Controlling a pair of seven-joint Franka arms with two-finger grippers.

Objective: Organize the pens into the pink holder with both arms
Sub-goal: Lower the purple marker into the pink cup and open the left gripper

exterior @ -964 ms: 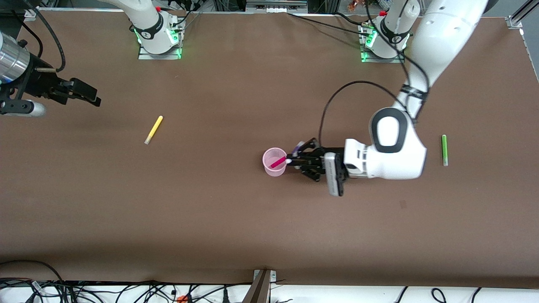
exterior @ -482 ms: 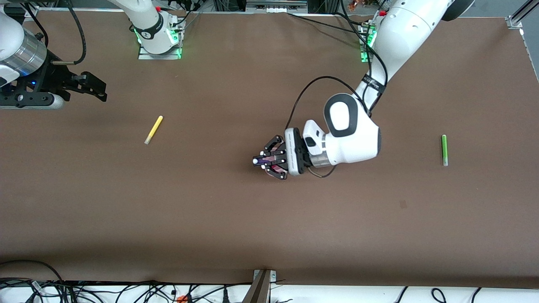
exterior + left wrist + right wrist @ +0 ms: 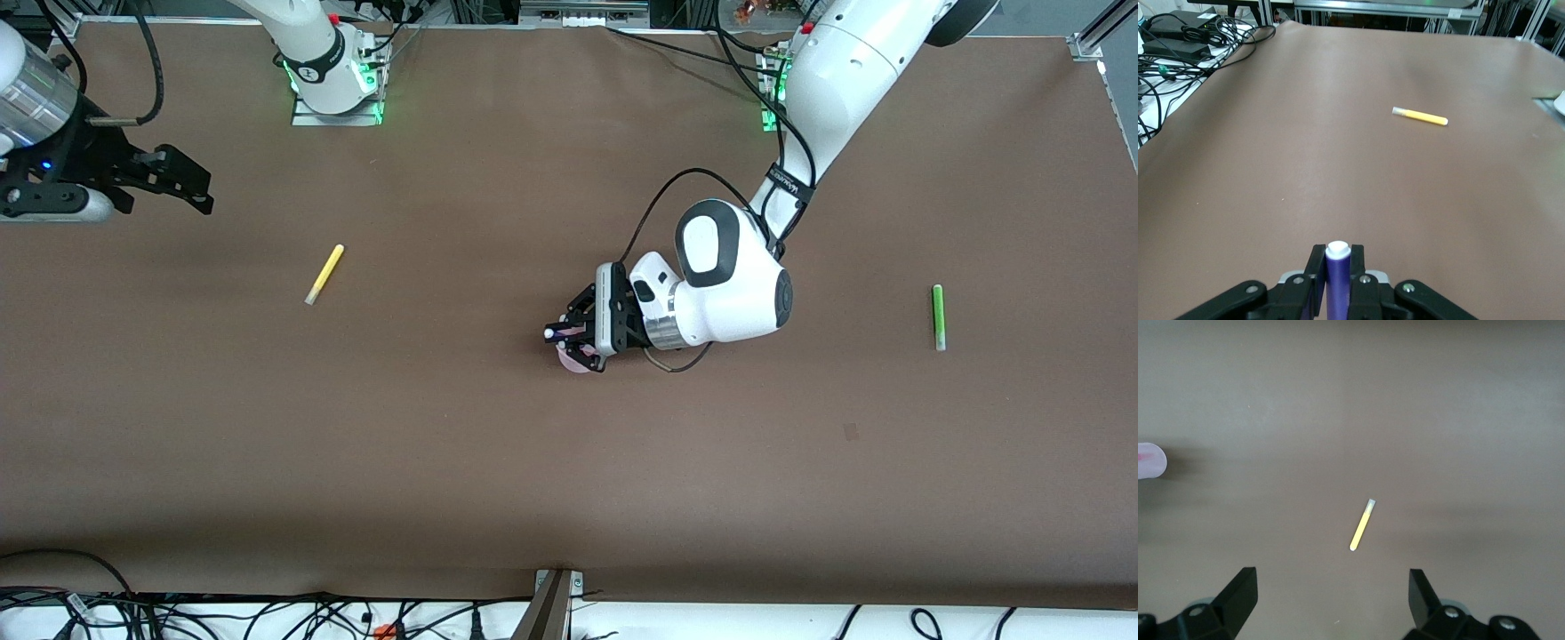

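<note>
- The left gripper (image 3: pixel 569 336) hangs directly over the pink holder (image 3: pixel 573 363), fingers clenched on the purple pen (image 3: pixel 1337 280), pale cap outward.
- To do this step well, I judge the pen should tip toward vertical above the cup's mouth before release, so it drops in without hitting the rim.
- The holder is thin translucent plastic, round and light, easy to nudge over; the pen is a slim smooth cylinder.
- The right gripper (image 3: pixel 1330 590) waits with fingers spread, over the table toward the right arm's end from the holder, above the yellow pen (image 3: pixel 324 275).
- The green pen (image 3: pixel 937 316) lies flat, well apart from the holder toward the left arm's end.
</note>
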